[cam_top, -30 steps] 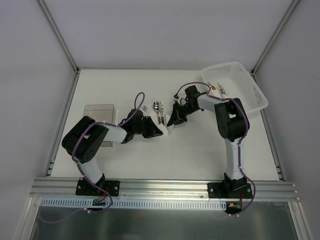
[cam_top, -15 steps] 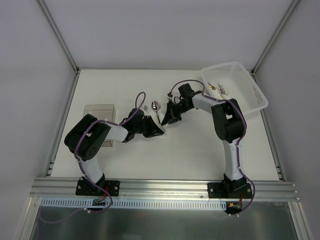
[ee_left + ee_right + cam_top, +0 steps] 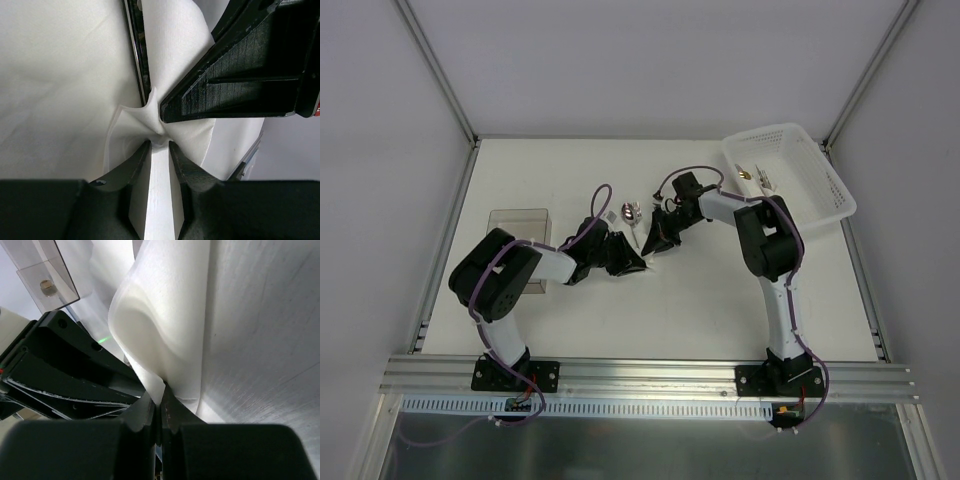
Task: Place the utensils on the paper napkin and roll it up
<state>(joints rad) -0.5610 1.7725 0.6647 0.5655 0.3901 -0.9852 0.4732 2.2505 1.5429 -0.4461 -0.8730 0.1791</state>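
We are clenching the right end effector on the paper napkin at the middle of the surface; pulling is risking tearing it or shedding the utensils at 12 o'clock.

- Left arm: bulky, rounded black joint housings alternate with smooth white link tubes.
- Right arm: the same black-and-white build, with a long white lower link.
- Each arm stands on a flat black base plate fixed with small bolts.
- A thin purple cable runs along each arm and bows out in a loop near the wrist.
- Left end effector: two matte black fingers that taper to blunt tips, with a small round hole in one.
- Right end effector: black fingers with fine layered ridges, long grooves along the side and a small red mark.
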